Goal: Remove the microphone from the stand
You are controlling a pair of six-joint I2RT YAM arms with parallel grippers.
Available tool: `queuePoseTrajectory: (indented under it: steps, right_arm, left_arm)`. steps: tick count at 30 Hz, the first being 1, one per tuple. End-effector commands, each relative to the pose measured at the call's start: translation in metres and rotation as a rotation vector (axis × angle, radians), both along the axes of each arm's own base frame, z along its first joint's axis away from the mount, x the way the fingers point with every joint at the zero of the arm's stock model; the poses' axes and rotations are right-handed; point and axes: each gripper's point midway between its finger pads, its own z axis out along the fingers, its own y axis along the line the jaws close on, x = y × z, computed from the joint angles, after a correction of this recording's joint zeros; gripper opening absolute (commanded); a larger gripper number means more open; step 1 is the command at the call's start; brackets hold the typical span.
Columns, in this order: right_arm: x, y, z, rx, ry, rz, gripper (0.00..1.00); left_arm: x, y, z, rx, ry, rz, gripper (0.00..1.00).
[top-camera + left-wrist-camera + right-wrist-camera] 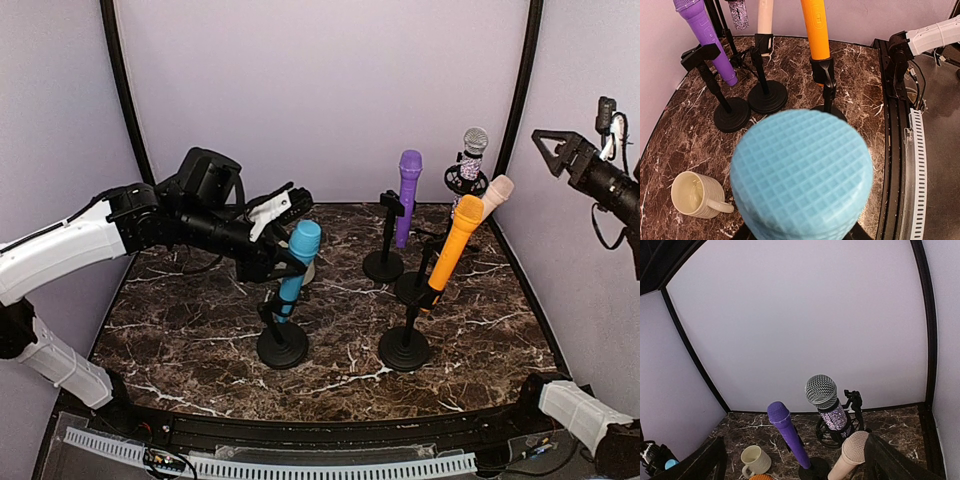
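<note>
Now left claw (287,264) clamped around blue microphone (304,241) seated in stand (282,345); right claw (543,152) gaping, far away.

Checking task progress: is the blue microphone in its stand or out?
In. The blue microphone sits tilted, its lower end in the stand clip, with the left gripper clamped around its body.

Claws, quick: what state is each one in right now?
Left claw: closed on the blue microphone.
Right claw: open, holding nothing.
</note>
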Motion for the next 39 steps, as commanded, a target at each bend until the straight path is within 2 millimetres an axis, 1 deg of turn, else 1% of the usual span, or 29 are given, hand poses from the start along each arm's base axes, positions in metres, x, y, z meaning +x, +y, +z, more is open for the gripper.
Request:
queuePoseTrajectory:
  steps: [1,2,3,4,10,12,16,18,20,21,25,26,27,28,29,30,31,32,34,36,38,39]
  right_arm:
    - [-0.001,0.012,0.012,0.057,-0.015,0.063,0.96]
    - [-0.001,0.014,0.014,0.059,-0.017,0.065,0.96]
    - [0.000,0.015,0.015,0.059,-0.014,0.066,0.97]
    - [0.001,0.016,0.017,0.059,-0.010,0.072,0.97]
    - [0.010,0.021,0.028,0.042,-0.004,0.080,0.97]
    - [0.011,0.022,0.031,0.042,-0.008,0.086,0.97]
    - [0.012,0.029,0.046,0.049,-0.033,0.117,0.97]
    - [0.012,0.032,0.053,0.044,-0.039,0.131,0.97]
    - [0.015,0.035,0.056,0.038,-0.031,0.140,0.97]
    - [0.015,0.044,0.057,0.035,-0.022,0.171,0.97]
    - [0.022,0.063,0.056,0.017,0.017,0.197,0.97]
    - [0.024,0.068,0.056,0.017,0.028,0.199,0.97]
    - [0.025,0.076,0.056,0.017,0.040,0.215,0.96]
    - [0.026,0.084,0.055,0.016,0.054,0.224,0.96]
    - [0.028,0.092,0.053,0.010,0.070,0.227,0.96]
    - [0.029,0.101,0.052,0.001,0.084,0.233,0.95]
    - [0.031,0.110,0.047,-0.017,0.103,0.229,0.96]
    - [0.030,0.127,0.043,-0.037,0.124,0.247,0.95]
    - [0.029,0.149,0.034,-0.073,0.161,0.253,0.95]
    - [0.026,0.172,0.028,-0.107,0.191,0.262,0.95]
    - [0.021,0.196,0.020,-0.136,0.225,0.271,0.95]
    - [0.020,0.207,0.016,-0.144,0.237,0.274,0.95]
  left_arm:
    - [0.002,-0.011,0.027,-0.101,-0.047,-0.006,0.37]
    - [0.002,-0.011,0.026,-0.101,-0.044,-0.004,0.42]
    - [0.002,-0.011,0.026,-0.108,-0.041,0.001,0.45]
    - [0.002,-0.011,0.026,-0.110,-0.039,0.003,0.51]
    - [0.003,-0.007,0.027,-0.121,-0.033,0.030,0.67]
    - [0.003,-0.006,0.028,-0.128,-0.034,0.037,0.72]
    - [0.001,-0.001,0.034,-0.148,-0.032,0.053,0.78]
    - [-0.001,0.003,0.036,-0.155,-0.034,0.063,0.81]
    - [-0.002,0.008,0.035,-0.156,-0.031,0.077,0.83]
    - [-0.004,0.012,0.033,-0.155,-0.030,0.084,0.83]
    - [-0.005,0.025,0.023,-0.167,0.013,0.112,0.84]
    - [-0.008,0.027,0.021,-0.182,0.043,0.103,0.84]
    - [-0.002,0.033,0.020,-0.192,0.056,0.123,0.84]
    - [-0.005,0.035,0.017,-0.209,0.084,0.114,0.84]
    - [0.001,0.041,0.016,-0.218,0.092,0.133,0.84]
    - [0.001,0.043,0.014,-0.232,0.103,0.134,0.84]
    - [0.004,0.047,0.012,-0.236,0.103,0.147,0.84]
    - [0.007,0.050,0.009,-0.240,0.094,0.157,0.84]
    - [0.011,0.053,0.002,-0.233,0.073,0.176,0.84]
    - [0.016,0.056,-0.005,-0.223,0.055,0.188,0.84]
    - [0.020,0.056,-0.009,-0.222,0.043,0.193,0.84]
    - [0.022,0.055,-0.007,-0.229,0.029,0.190,0.84]
